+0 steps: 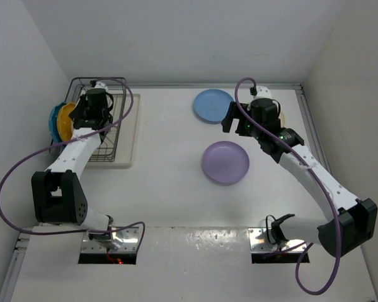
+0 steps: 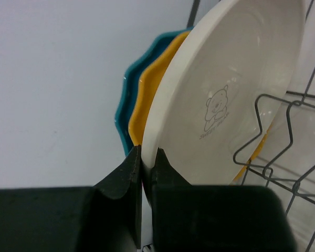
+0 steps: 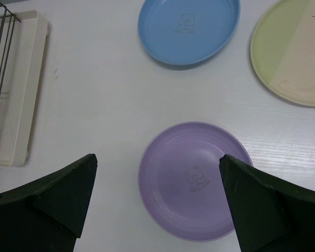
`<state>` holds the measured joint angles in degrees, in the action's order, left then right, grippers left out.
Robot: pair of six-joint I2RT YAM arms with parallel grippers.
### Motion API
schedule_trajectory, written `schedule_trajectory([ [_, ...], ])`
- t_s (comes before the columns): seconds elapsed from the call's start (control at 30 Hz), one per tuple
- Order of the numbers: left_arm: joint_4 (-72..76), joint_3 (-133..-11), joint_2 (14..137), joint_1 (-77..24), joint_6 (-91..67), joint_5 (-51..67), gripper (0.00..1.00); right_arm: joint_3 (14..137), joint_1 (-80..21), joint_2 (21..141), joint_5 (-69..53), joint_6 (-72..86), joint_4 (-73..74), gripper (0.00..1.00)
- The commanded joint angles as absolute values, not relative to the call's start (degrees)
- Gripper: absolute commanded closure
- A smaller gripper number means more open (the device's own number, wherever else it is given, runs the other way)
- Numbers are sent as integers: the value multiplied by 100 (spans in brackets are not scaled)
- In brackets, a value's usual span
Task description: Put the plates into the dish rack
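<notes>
The left gripper (image 2: pixel 147 157) has its jaws pinched on the rim of the plain cream plate (image 2: pixel 226 89). This plate stands on edge at the dish rack (image 1: pixel 110 145). It leans just beside the orange plate (image 2: pixel 152 89), with the teal plate (image 2: pixel 128 94) behind that. We judge the cream plate to be at or near its slot. The wrist view does not show whether its lower edge sits between the tines.

The right gripper (image 3: pixel 156 163) hangs above the table (image 1: pixel 164 201) with its jaws spread wide and holding nothing. The lavender plate (image 3: pixel 194 181) lies flat directly below it. The light blue plate (image 3: pixel 188 29) and the cream-and-green plate (image 3: pixel 294 52) lie flat farther off, well apart from the drip tray (image 3: pixel 35 79).

Handling notes:
- We expect the plates to be rigid, smooth and slippery, so we treat them as breakable.
- A flat plate offers only its raised rim as a hold. We place one finger inside the rim and one outside.
- A rim pinch is narrow, so we expect the plate to pivot or slide in the grip if swung quickly.
- We lower each plate on edge between the tines and release it only once it is supported.
</notes>
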<state>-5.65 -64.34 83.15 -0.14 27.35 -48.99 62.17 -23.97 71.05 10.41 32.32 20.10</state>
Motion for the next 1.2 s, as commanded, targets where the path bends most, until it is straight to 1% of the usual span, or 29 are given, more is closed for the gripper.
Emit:
schedule_trajectory([
  [0.0,-1053,-6294,8235,255,2612,-4906,100,6214,-2365,6873,1195,3155,1881,0],
  [0.13,-1564,-6345,8472,491,2277,-4449,100,6109,-2373,6882,1213,3120,1925,0],
  [0.23,-1950,-6599,8648,615,2040,-4071,83,6108,-2338,7013,1152,3138,2047,0],
  [0.27,-2064,-6670,8648,615,1987,-3982,71,6108,-2294,7057,1117,3164,2083,0],
  [0.37,-2443,-6934,8736,755,1846,-3841,56,6144,-2241,7198,1002,3191,2363,0],
  [0.4,-2496,-6987,8736,756,1846,-3789,47,6126,-2224,7224,976,3199,2443,0],
  [0.43,-2566,-6987,8736,756,1793,-3788,40,6091,-2154,7277,967,3208,2513,0],
  [0.5,-2636,-7233,8605,756,1793,-3674,31,6065,-2075,7373,897,3234,2680,0],
  [0.53,-2759,-7442,8604,756,1793,-3613,31,6056,-1926,7435,879,3295,2794,0],
  [0.63,-2996,-7777,8455,686,1793,-3543,25,5924,-1697,7628,729,3383,2953,0],
  [0.73,-3172,-8164,8298,528,1793,-3402,21,5652,-1468,7821,948,3489,3032,0],
  [0.77,-3173,-8348,8219,475,1793,-3253,18,5599,-1346,7918,1010,3481,3032,0],
  [0.83,-3243,-8463,8078,387,1793,-2981,18,5379,-1284,8172,1116,3463,2980,1],
  [0.87,-3313,-8516,7903,317,1793,-2562,15,5292,-1135,8278,1081,3419,2927,8],
  [0.93,-3548,-8648,7753,255,1863,-2068,15,5195,-1029,8628,750,3384,2795,18],
  [0.97,-3733,-8840,7752,255,1942,-1526,15,5107,-872,8692,625,3392,2664,27],
  [1.03,-4286,-8930,7752,203,2064,-996,15,4967,-774,8989,257,3401,2297,31],
  [1.07,-4420,-8982,7752,202,2065,-758,15,4914,-747,9070,168,3401,2181,31],
  [1.1,-4517,-8895,7674,202,2126,-373,15,4861,-730,9175,28,3410,2067,31],
  [1.17,-4631,-8607,7620,202,2127,50,15,4729,-729,9437,-202,3402,1646,34],
])
